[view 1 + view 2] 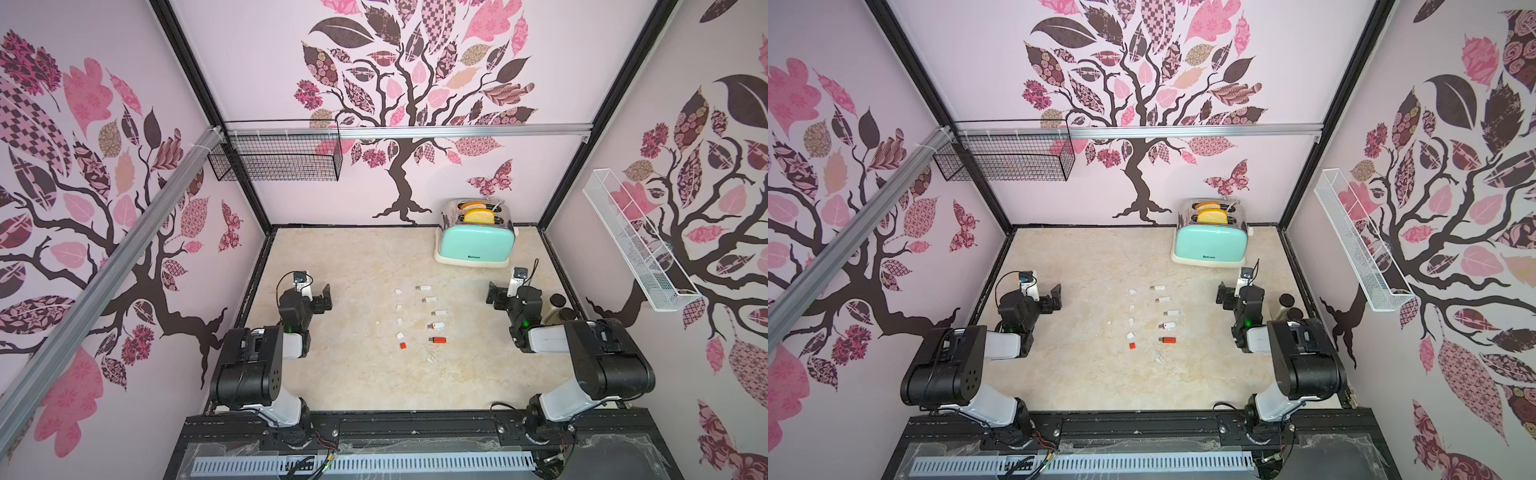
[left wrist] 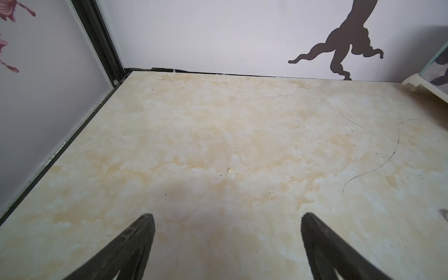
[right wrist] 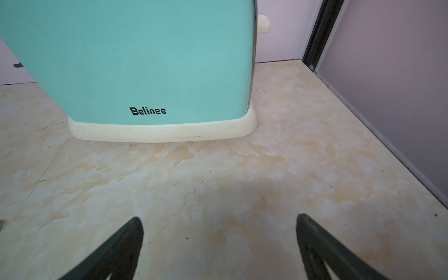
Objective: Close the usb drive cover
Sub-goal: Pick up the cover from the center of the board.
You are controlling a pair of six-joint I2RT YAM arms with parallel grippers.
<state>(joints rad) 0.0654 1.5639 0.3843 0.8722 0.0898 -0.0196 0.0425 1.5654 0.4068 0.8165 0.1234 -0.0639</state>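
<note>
Several uncapped usb drives lie in a column mid-table in both top views: white ones (image 1: 430,299) and a red one (image 1: 438,340) nearest the front. To their left runs a matching column of loose covers, white (image 1: 399,321) and one red cover (image 1: 402,345). My left gripper (image 1: 324,297) hovers open to the left of the covers, and its wrist view shows only bare tabletop between the fingers (image 2: 145,232). My right gripper (image 1: 494,296) hovers open to the right of the drives, facing the toaster, with nothing between its fingers (image 3: 132,237).
A mint toaster (image 1: 476,245) with toast stands at the back right, close ahead of the right gripper (image 3: 218,218). Two dark-lidded jars (image 1: 557,300) sit by the right wall. A black wire basket (image 1: 276,156) and a white wire shelf (image 1: 636,241) hang on the walls.
</note>
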